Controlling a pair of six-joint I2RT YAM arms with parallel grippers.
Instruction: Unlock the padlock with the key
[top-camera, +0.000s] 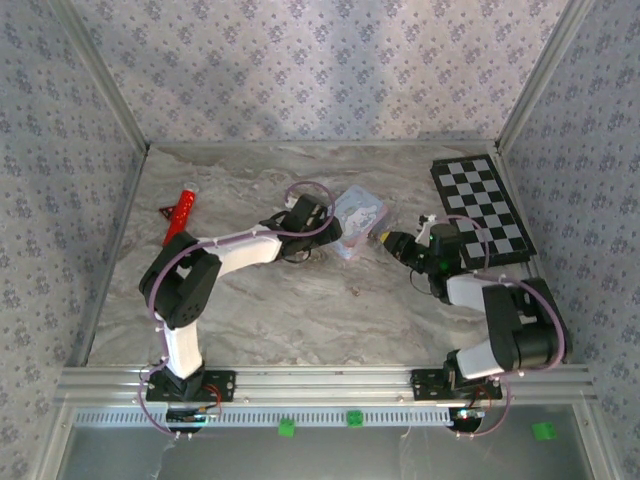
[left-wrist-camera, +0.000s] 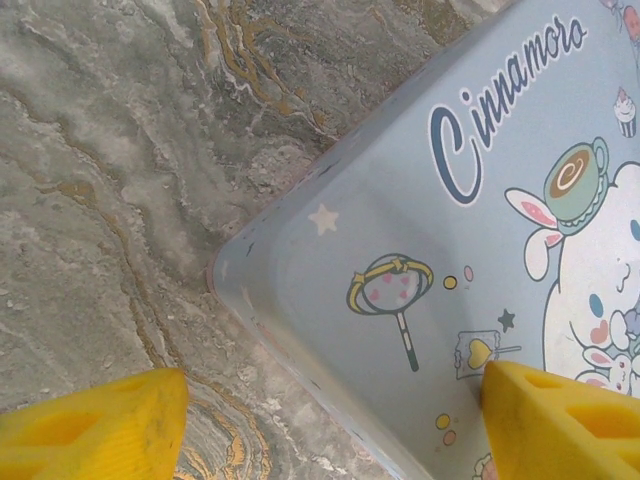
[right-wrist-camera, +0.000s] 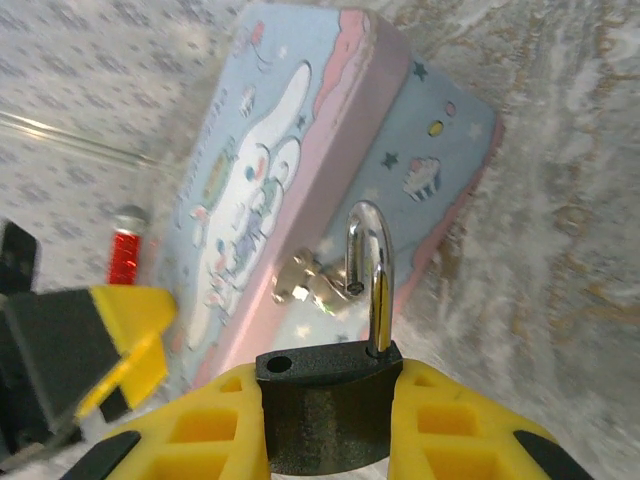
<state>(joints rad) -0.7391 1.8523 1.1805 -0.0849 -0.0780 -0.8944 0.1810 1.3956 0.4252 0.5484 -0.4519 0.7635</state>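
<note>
The right gripper (right-wrist-camera: 325, 430) clamps the padlock (right-wrist-camera: 320, 410); its shackle (right-wrist-camera: 368, 255) points straight away, to the hasp (right-wrist-camera: 300, 285) of the tin (right-wrist-camera: 250, 170). The left gripper (left-wrist-camera: 330, 420), wide, straddles the tin's corner.

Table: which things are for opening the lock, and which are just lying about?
For the job: padlock, pinched in the right gripper; blue tin, its clasp against the shackle; left gripper, open over the tin's corner.
Just lying about: red stick; checkerboard.
</note>
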